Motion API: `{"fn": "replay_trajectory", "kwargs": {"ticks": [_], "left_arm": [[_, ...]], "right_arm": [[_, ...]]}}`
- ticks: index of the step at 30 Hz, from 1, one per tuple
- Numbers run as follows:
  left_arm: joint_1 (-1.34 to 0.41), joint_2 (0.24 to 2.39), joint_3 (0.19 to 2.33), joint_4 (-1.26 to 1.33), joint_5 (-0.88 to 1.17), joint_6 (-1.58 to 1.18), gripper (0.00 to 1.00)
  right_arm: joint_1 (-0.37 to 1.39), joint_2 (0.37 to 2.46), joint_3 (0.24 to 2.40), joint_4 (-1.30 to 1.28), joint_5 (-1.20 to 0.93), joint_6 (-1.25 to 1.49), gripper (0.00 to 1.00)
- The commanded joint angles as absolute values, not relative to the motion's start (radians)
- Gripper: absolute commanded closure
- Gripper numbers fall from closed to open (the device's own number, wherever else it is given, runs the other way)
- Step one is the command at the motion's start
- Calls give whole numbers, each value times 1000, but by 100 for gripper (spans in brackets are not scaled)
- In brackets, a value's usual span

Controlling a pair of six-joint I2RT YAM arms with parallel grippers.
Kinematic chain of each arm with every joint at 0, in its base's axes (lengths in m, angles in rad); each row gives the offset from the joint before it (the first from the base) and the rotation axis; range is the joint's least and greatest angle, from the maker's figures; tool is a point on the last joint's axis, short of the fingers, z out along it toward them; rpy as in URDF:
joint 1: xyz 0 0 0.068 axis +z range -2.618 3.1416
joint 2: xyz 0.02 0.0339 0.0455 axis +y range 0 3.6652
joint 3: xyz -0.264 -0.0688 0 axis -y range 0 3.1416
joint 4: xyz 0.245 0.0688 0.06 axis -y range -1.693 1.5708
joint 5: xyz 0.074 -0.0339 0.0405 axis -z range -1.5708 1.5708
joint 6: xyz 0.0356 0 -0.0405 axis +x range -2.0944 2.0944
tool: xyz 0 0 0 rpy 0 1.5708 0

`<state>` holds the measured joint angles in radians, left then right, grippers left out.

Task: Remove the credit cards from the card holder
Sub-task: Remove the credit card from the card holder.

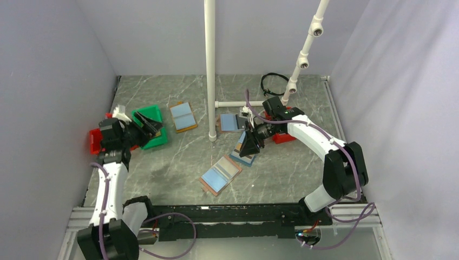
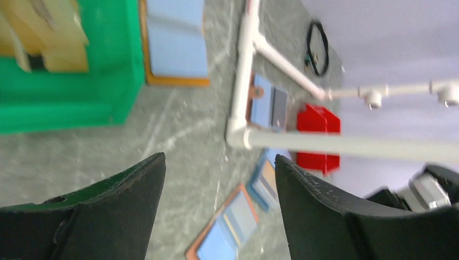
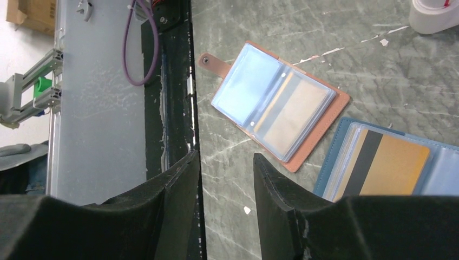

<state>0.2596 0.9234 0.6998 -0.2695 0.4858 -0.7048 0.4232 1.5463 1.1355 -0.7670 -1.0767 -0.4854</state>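
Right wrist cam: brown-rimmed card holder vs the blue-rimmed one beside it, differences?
Rim: the brown-rimmed card holder is tan with a snap tab; the blue-rimmed card holder is teal, no tab in view. Card: the brown one shows a pale beige card, the blue one a gold card with a black stripe. Both lie open, flat on the grey marbled table.
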Motion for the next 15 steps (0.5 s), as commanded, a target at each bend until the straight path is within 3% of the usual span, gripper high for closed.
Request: {"fn": "replay_trajectory", "kwargs": {"ticks": [1, 6, 15], "left_arm": [[258, 829, 572, -182, 738, -832, 24], [152, 697, 472, -200, 751, -917, 26], [-309, 591, 324, -144, 424, -1068, 29]], "right_arm": [[434, 1522, 1104, -682, -1103, -442, 57], [459, 1556, 1097, -644, -1068, -395, 57], [472, 1626, 1047, -512, -1016, -251, 58]]}}
